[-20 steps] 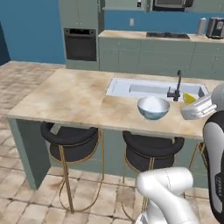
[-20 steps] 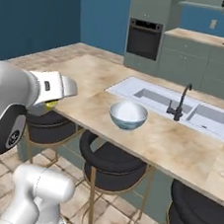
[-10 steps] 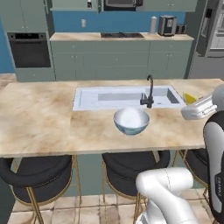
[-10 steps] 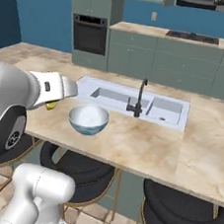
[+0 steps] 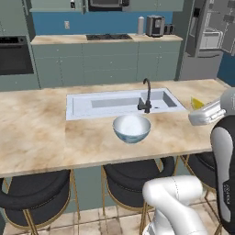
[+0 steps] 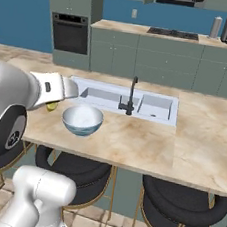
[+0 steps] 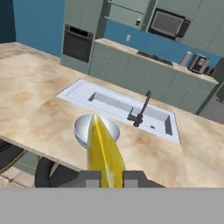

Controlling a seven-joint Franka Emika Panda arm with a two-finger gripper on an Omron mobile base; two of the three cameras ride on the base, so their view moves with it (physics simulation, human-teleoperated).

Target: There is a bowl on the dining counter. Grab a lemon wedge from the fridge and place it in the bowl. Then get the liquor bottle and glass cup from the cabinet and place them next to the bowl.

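My gripper (image 7: 109,178) is shut on the lemon wedge (image 7: 104,153), a bright yellow sliver that sticks up between the fingertips. From the base views the wedge (image 5: 197,103) (image 6: 51,107) hangs beside the white hand, above the front part of the dining counter (image 5: 41,137). The pale bluish-white bowl (image 5: 131,128) (image 6: 82,120) stands upright on that counter just in front of the sink, some way ahead of the gripper. In the hand view the wedge covers part of the bowl (image 7: 83,129). The fridge (image 5: 209,46) stands at the far right with a door open. Liquor bottle and glass cup are out of view.
A white inset sink (image 5: 114,103) with a black tap (image 5: 146,95) lies behind the bowl. Black stools (image 5: 133,179) stand under the counter's near edge. Along the far wall are a worktop with a hob (image 5: 108,36), an oven (image 6: 70,32) and grey-green wall cabinets (image 7: 127,11).
The whole picture has shifted as the base drove along the counter; bowl and sink now sit nearer the middle. The gripper has stayed shut on the lemon wedge.
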